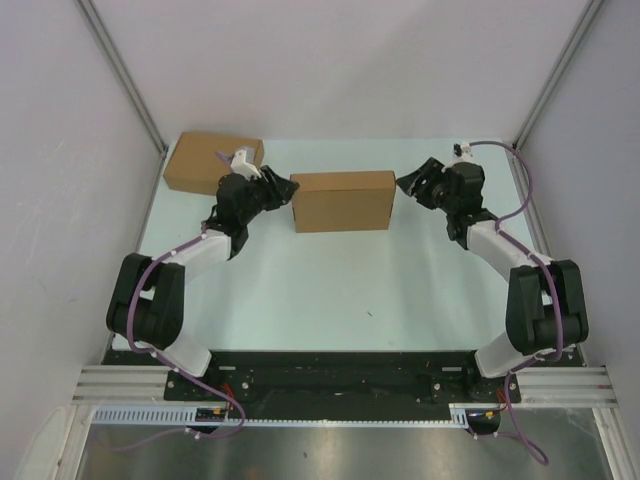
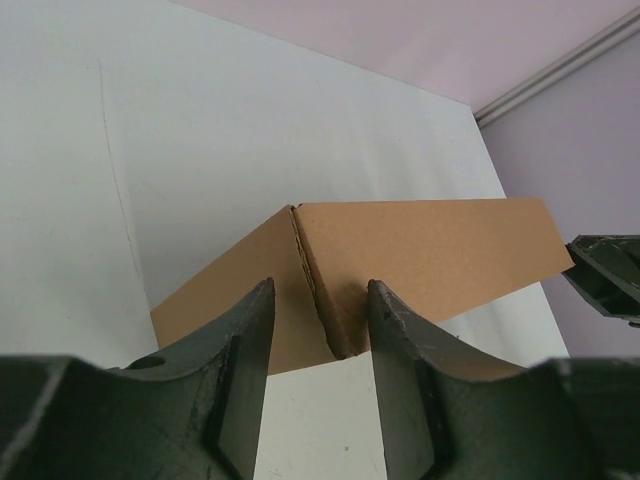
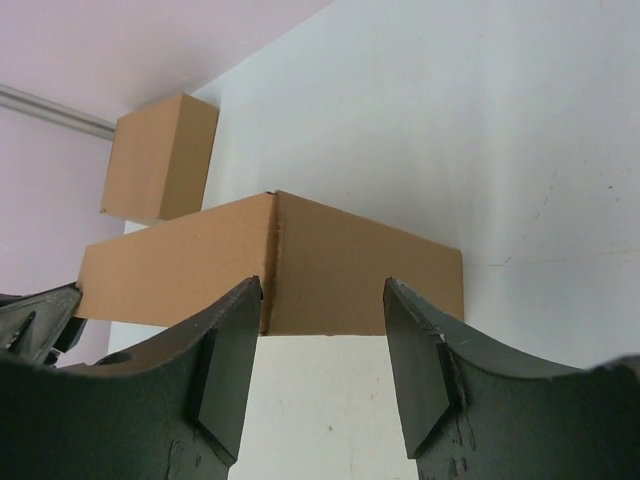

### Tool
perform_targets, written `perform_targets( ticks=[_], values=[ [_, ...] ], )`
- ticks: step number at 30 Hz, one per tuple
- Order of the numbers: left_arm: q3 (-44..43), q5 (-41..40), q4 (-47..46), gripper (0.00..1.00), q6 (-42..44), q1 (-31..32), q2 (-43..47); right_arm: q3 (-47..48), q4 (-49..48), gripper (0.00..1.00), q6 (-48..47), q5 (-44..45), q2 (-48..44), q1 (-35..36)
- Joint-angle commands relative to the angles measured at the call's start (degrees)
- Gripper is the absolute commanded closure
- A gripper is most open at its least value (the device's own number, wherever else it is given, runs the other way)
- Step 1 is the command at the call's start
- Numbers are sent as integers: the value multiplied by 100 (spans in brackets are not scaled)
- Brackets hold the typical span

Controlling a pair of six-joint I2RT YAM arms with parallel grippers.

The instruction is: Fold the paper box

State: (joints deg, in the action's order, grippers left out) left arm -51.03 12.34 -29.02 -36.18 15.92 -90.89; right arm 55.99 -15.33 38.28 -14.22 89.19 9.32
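Paper box, brown, closed, rectangular

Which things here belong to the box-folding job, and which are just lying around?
In the job:
- middle box
- left gripper, open at one end of it
- right gripper, open at the other end

Lying about:
- second box, at the far left corner of the table

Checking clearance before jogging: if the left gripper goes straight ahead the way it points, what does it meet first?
The paper box: its end corner sits dead ahead, framed by the open jaws of the left gripper. How close is hard to judge.
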Motion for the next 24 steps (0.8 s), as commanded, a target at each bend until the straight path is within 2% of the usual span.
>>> perform_targets(
  ticks=[1, 5, 13, 16, 24],
  values=[
    [-101, 190, 177, 53, 50, -19, -52, 158, -102, 42, -49, 428, -542, 35],
    [-101, 173, 212, 53, 41, -28, -69, 263, -58, 41, -101, 447, -622, 61],
    [-48, 216, 203, 53, -29, -28, -122, 659, 206, 43, -471, -160, 212, 333],
    [5, 243, 221, 53, -38, -28, -60, 650, 337, 47, -611, -178, 292, 474],
    [514, 296, 124, 57, -222, 42, 396, 440, 1050, 69, -1130, 709, -191, 948]
  ],
)
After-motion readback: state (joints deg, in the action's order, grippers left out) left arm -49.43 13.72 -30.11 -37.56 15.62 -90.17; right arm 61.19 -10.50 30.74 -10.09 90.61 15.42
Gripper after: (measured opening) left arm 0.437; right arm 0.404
